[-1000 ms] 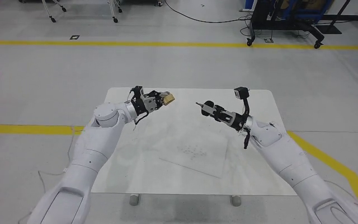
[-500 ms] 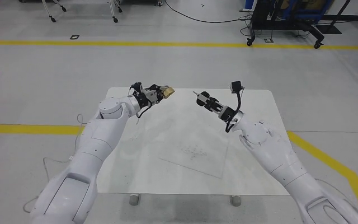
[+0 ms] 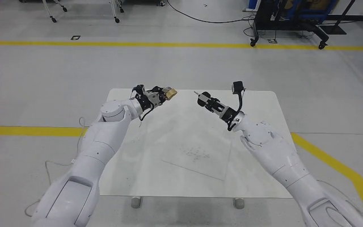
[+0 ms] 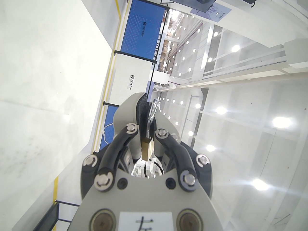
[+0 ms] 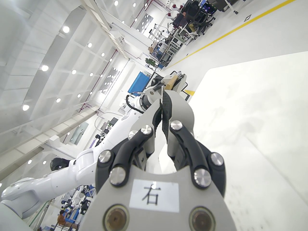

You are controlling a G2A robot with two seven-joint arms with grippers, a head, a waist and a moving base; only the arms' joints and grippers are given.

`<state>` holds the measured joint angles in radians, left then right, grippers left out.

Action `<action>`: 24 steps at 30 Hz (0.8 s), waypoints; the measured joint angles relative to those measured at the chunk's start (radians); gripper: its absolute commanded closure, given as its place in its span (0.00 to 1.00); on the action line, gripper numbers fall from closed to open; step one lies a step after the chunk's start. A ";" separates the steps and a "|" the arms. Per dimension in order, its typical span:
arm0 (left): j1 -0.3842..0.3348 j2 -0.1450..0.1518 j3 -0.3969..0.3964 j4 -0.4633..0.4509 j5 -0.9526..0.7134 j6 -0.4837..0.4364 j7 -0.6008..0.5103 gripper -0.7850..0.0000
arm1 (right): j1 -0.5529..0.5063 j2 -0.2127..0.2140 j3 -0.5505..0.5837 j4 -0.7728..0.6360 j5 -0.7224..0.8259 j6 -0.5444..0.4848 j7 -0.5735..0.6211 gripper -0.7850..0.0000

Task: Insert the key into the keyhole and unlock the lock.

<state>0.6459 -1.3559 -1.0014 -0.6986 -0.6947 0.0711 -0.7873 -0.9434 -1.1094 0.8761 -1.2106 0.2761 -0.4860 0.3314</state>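
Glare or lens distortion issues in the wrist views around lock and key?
Left wrist view: ceiling lamps flare into streaks; the lock in the left gripper is glare-free, only its shackle glints. Right wrist view: wide-angle bending of ceiling beams; right gripper evenly lit. Top view: table evenly lit, key legible, no hot spots.

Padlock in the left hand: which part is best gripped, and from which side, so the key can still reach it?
Grip the padlock by its shackle, as the left hand does, coming from the side away from the key. The brass body stays outside the pads, and the end toward the right hand is bare. The keyhole is too small to see.
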 measured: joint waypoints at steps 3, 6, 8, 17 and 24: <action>0.020 0.003 -0.002 -0.035 0.031 -0.021 0.032 1.00 | -0.002 -0.023 -0.032 -0.008 0.054 0.082 -0.035 1.00; 0.037 0.004 0.000 -0.063 0.066 -0.051 0.064 1.00 | 0.022 -0.057 -0.073 0.025 0.146 0.124 -0.044 1.00; 0.047 0.005 0.001 -0.079 0.095 -0.075 0.093 1.00 | 0.034 -0.080 -0.094 0.059 0.224 0.121 -0.046 1.00; 0.065 0.005 -0.001 -0.114 0.175 -0.104 0.162 1.00 | 0.061 -0.147 -0.154 0.142 0.281 0.168 -0.108 1.00; 0.069 0.004 -0.010 -0.121 0.185 -0.093 0.158 1.00 | 0.047 -0.173 -0.168 0.135 0.218 0.135 -0.156 1.00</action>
<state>0.7152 -1.3521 -1.0112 -0.8191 -0.5097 -0.0219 -0.6295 -0.8967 -1.2825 0.7082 -1.0760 0.4945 -0.3512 0.1750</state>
